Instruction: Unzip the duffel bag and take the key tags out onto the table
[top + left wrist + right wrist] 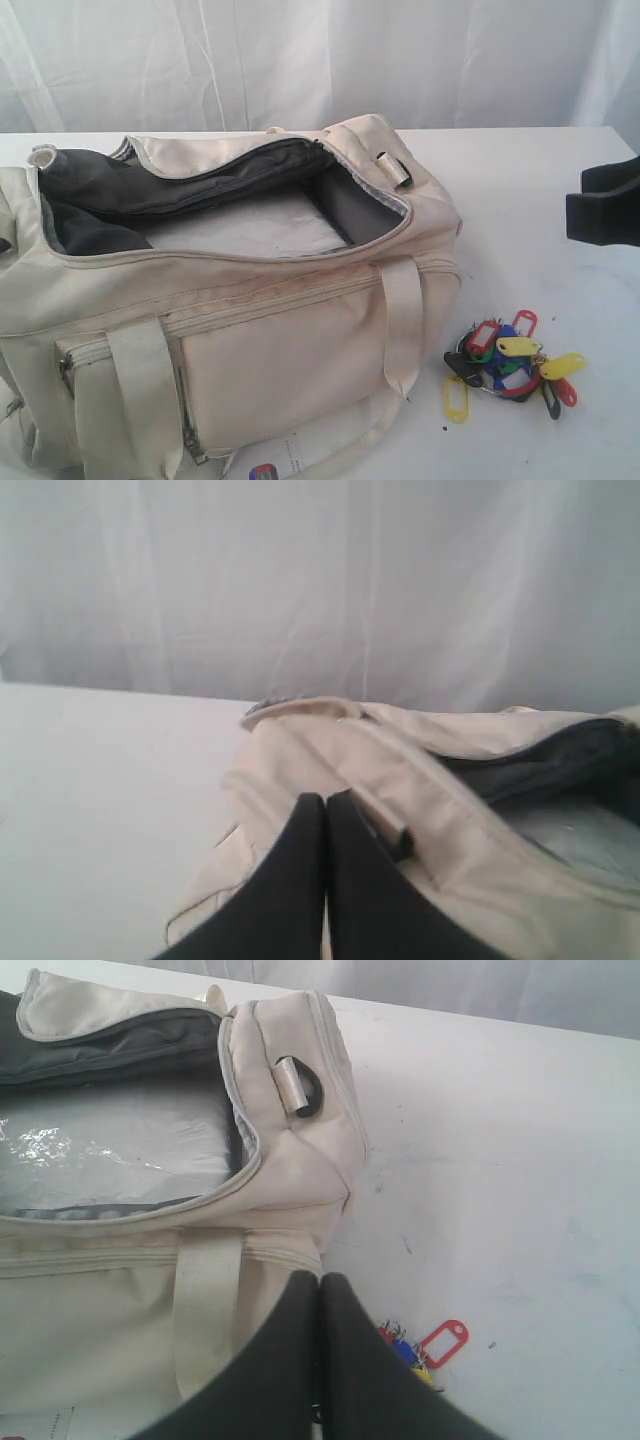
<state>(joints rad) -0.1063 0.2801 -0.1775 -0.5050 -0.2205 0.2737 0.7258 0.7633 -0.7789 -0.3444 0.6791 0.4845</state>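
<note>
1. One bunch of key tags (510,365) lies on the worktop (520,180), at 4 o'clock in the exterior view and outside the duffel bag (270,370). Red, yellow, blue, green and black tags on metal rings, piled loose.
2. The bunch sits just beside the bag's 4 o'clock corner. A black tag is nearest the fabric, and I see no contact.
3. The duffel bag fills the 9 o'clock half of the exterior view, resting on the worktop. The main zip is open and the top flap (200,152) is folded back toward 12 o'clock. That exposes the dark grey lining (90,195) and a pale crinkled sheet (250,225) on the compartment floor.
4. The front pocket zip (260,300) is closed. Cream straps (400,320) run down the front face.
5. A small silver tab (393,168) with a dark loop sits on the bag's 2 o'clock end.
6. A paper label (265,470) with a red-blue mark pokes out under the bag at 6 o'clock.
7. On the right gripper (320,1278) the jaws are pressed together with nothing between them. It hangs clear of the bag corner. In its wrist view it partly hides the tags, with one red tag showing.
8. On the left gripper (325,798) the jaws are together and empty. The bag's end and open mouth lie ahead of it.
9. A white curtain (300,60) runs behind at 12 o'clock.
</note>
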